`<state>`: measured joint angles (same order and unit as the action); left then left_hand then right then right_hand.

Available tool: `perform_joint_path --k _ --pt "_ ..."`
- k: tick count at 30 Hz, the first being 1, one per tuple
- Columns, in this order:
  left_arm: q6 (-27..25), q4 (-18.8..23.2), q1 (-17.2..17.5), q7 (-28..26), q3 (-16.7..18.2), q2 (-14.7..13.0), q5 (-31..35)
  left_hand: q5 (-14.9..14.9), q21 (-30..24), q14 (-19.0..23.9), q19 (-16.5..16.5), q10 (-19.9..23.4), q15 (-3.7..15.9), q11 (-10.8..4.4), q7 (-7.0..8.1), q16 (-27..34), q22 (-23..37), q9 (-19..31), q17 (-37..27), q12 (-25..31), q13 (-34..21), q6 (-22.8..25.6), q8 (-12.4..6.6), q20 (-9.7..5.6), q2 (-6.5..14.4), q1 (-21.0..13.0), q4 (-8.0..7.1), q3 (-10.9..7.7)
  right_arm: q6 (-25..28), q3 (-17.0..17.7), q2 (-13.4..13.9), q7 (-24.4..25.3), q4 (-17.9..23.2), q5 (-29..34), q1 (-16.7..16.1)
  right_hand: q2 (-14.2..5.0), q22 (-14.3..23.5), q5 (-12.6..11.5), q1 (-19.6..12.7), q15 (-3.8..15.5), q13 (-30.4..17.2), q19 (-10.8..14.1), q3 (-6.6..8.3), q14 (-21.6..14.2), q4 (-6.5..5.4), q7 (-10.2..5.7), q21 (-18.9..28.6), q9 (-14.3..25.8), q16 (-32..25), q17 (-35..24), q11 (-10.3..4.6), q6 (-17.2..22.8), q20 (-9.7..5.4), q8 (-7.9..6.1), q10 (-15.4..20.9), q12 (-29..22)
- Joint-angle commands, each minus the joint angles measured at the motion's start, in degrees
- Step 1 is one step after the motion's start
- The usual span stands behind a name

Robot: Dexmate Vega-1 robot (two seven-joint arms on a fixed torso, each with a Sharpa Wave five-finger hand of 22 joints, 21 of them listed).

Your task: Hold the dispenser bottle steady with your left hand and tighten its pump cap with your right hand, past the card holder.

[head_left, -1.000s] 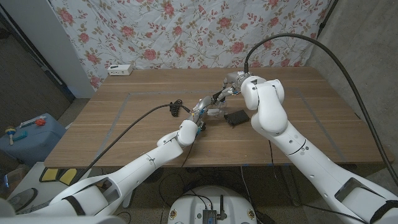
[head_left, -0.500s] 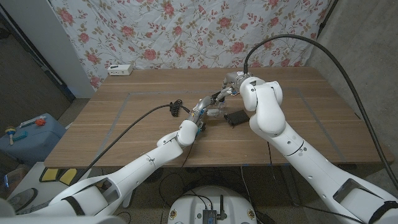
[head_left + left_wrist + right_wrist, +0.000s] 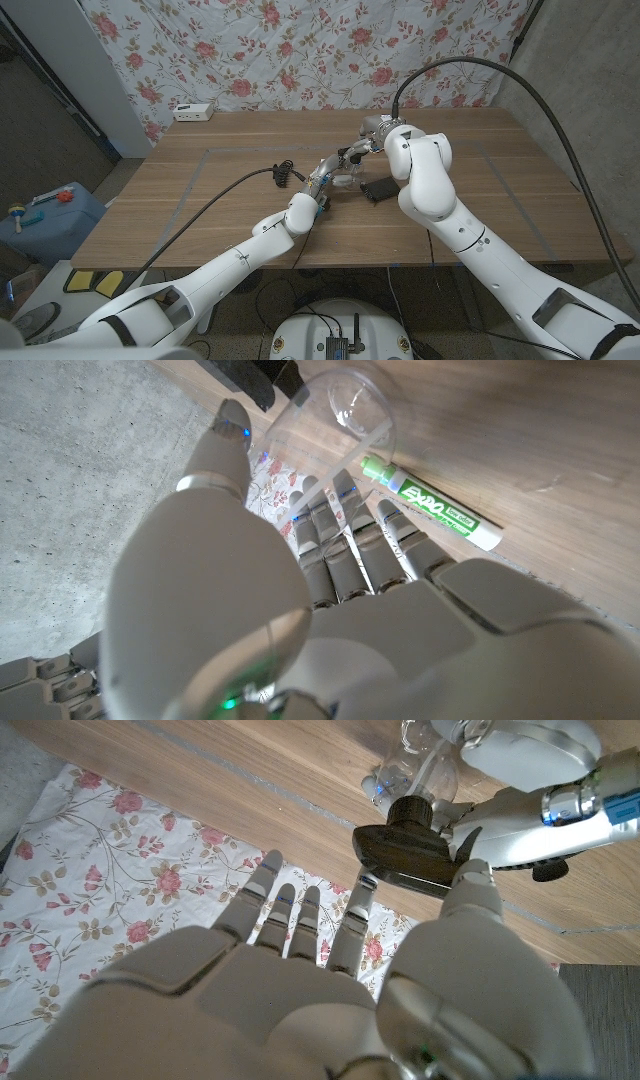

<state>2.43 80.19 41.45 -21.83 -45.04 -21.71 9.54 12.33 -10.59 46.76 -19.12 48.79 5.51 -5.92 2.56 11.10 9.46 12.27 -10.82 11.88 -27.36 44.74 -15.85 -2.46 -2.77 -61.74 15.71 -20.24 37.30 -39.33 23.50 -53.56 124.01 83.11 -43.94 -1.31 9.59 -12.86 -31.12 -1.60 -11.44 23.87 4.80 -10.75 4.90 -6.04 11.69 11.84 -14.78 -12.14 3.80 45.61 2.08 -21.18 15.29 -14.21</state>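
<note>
The clear dispenser bottle (image 3: 346, 179) stands near the middle of the wooden table (image 3: 200, 190). My left hand (image 3: 322, 183) grips its body, fingers wrapped round the clear wall (image 3: 345, 420). The black pump cap (image 3: 405, 848) sits on top of the bottle. My right hand (image 3: 367, 144) reaches it from above; its thumb and one finger touch opposite ends of the pump head while the other fingers stay spread. The black card holder (image 3: 380, 189) lies flat just right of the bottle, under my right forearm.
A green Expo marker (image 3: 430, 510) lies on the table beside the bottle. A white box (image 3: 192, 112) sits at the far left edge. A black cable (image 3: 230, 185) runs along my left arm. A floral cloth (image 3: 330, 50) hangs behind the table.
My right upper arm has swung slightly to the left. Both hands stay on the bottle and the pump cap.
</note>
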Motion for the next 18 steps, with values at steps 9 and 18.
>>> perform_joint_path --k 9,18 --pt "0.6 -0.4 -0.2 0.1 0.0 0.0 0.0 0.0 -0.2 -0.1 0.1 0.1 2.62 0.46 -0.25 0.7 0.2 0.0 -0.2 0.3 -0.2 9.4 0.08 -2.95 9.5 6.9 -6.13 -6.9 1.9 -2.0 -3.9 2.5 -3.2 8.9 -0.9 -0.38 0.2 0.7 0.8 0.78 -0.1 3.0 0.13 -3.7 -0.1 0.49 0.5 -0.2 -0.8 -0.1 0.17 9.0 -0.39 -1.82 4.2 -0.8" --pt "0.3 0.2 0.3 -0.2 0.2 -0.2 0.0 0.1 -0.2 -0.2 0.1 0.0 2.62 0.5 -0.27 0.7 0.2 0.0 -0.2 0.3 -0.3 9.3 0.13 -2.91 9.5 6.7 -6.11 -6.94 2.1 -1.6 -6.1 3.6 -4.4 11.7 -1.8 -0.42 0.2 0.9 0.7 1.14 0.0 4.2 0.21 -5.5 0.17 0.98 0.5 -0.3 -1.1 0.0 -0.09 11.5 -0.6 -2.4 6.2 -1.0"
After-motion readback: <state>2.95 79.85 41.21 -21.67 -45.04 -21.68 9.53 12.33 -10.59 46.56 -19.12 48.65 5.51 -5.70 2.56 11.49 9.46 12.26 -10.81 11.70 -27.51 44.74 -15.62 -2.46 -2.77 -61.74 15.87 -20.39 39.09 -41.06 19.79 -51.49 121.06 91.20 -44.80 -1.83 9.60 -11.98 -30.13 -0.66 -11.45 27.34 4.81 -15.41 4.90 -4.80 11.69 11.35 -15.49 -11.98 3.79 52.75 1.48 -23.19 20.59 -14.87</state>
